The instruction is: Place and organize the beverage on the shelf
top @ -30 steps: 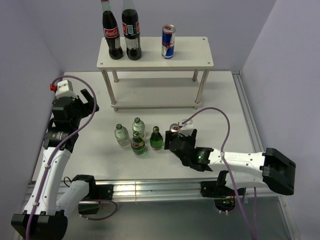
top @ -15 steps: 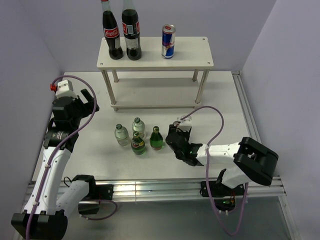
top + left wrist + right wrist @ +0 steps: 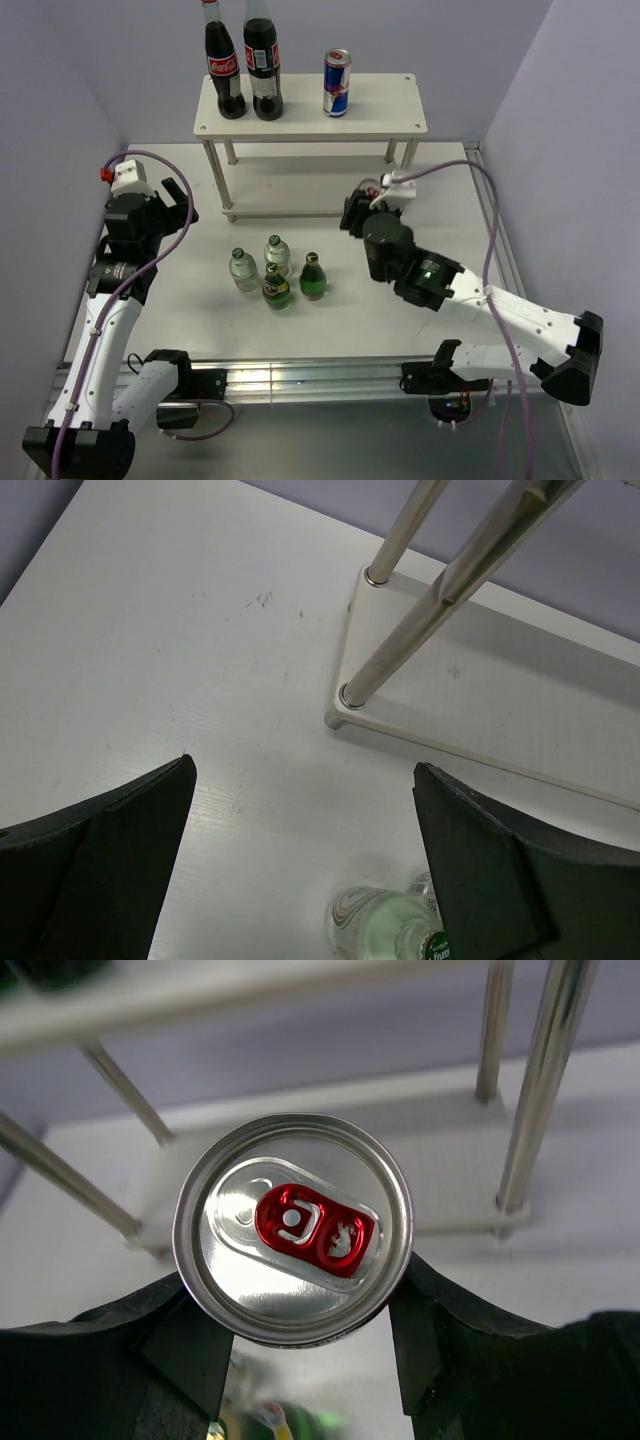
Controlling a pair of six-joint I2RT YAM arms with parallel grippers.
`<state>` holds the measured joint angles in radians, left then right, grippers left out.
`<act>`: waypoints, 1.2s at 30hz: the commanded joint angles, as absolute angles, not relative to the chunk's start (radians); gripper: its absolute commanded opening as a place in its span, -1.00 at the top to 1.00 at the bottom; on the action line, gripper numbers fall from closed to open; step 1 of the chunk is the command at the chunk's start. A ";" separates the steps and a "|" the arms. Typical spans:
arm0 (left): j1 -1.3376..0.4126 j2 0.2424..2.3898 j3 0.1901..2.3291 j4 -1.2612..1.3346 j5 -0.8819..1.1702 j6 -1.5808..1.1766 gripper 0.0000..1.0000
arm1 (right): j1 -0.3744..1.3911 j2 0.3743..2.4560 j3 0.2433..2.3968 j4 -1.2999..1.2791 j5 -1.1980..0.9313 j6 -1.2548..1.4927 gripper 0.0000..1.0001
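**A:** What is the right claw (image 3: 296,1300) doing?
**B:** It is pinching a silver can (image 3: 292,1225) by its sides, red tab up. It sits at 2 o'clock from the bottle cluster, just in front of the shelf (image 3: 380,95) legs.
**A:** And the left claw (image 3: 303,810)?
**B:** Its fingers are spread wide with nothing between them, at 9 o'clock, well above the table (image 3: 330,330).
**A:** The other drinks?
**B:** 1 blue can (image 3: 337,83) stands on the top board, at 3 o'clock from 2 cola bottles (image 3: 225,70). 2 green bottles (image 3: 313,277) and 2 clear bottles (image 3: 243,270) stand clustered on the table.

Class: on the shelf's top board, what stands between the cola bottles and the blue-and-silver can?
Nothing. In the top external view, the shelf board is bare between the cola bottles and the can.
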<state>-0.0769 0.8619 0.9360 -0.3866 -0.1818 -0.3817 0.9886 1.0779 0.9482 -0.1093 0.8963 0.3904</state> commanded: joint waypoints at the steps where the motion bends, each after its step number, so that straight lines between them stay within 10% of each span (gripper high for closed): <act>1: -0.071 0.850 0.940 -0.373 -0.187 -0.368 -0.93 | 0.942 1.049 1.130 -0.107 0.910 0.172 1.00; 14: -0.067 0.864 0.942 -0.371 -0.164 -0.368 -0.48 | 0.588 1.444 1.806 -0.235 0.614 0.058 1.00; 15: -0.067 0.865 0.940 -0.370 -0.158 -0.367 0.10 | 0.575 1.469 1.833 -0.244 0.611 0.060 1.00; 17: -0.067 0.870 0.945 -0.374 -0.155 -0.368 0.51 | 0.534 1.527 1.891 -0.247 0.571 0.081 1.00; 19: -0.063 0.876 0.946 -0.379 -0.160 -0.370 0.04 | 0.509 1.569 1.963 -0.255 0.549 0.098 1.00; 20: -0.063 0.876 0.948 -0.376 -0.158 -0.371 -0.72 | 0.491 1.619 1.992 -0.277 0.532 0.104 1.00; 21: -0.063 0.876 0.946 -0.376 -0.155 -0.370 -0.98 | 0.483 1.646 2.025 -0.291 0.526 0.106 1.00; 34: -0.061 0.881 0.945 -0.374 -0.152 -0.368 -0.99 | 0.434 1.841 2.206 -0.356 0.494 0.123 1.00; 36: -0.061 0.881 0.945 -0.374 -0.153 -0.368 -0.99 | 0.434 1.839 2.195 -0.359 0.499 0.130 0.47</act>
